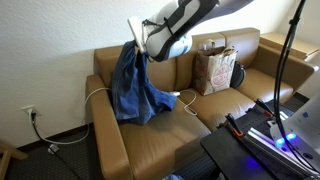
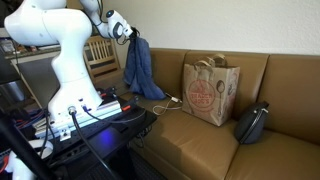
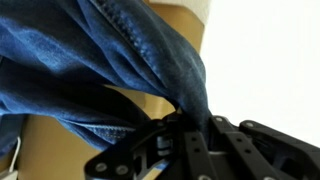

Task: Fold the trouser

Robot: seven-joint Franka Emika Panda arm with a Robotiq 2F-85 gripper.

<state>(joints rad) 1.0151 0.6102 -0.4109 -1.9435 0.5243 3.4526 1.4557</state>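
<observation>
Over the end seat of the sofa [image 1: 155, 138], the trouser [image 1: 135, 85] is held hanging, clamped in the gripper [image 1: 138, 45]. The lift is judged in hand, and a fold-over onto the seat is called for next.

- This is a living room or lounge in a home-like setting, with a robot rig brought in.
- A wide tan leather sofa [image 1: 235, 110] with plump seat cushions stands against a plain white wall [image 1: 50, 45].
- A brown paper shopping bag [image 2: 209, 90] stands on a seat, with a small dark bag [image 2: 252, 122] at its 3 o'clock.
- A wall outlet [image 1: 29, 113] with a cord plugged in sits low at the sofa's 9 o'clock, above dark carpet [image 1: 60, 160].
- The trouser [image 1: 135, 85], everyday denim, hangs over the sofa's end seat.
- A white robot arm [image 2: 65, 60] on a cabled stand is the one undomestic fixture.
</observation>
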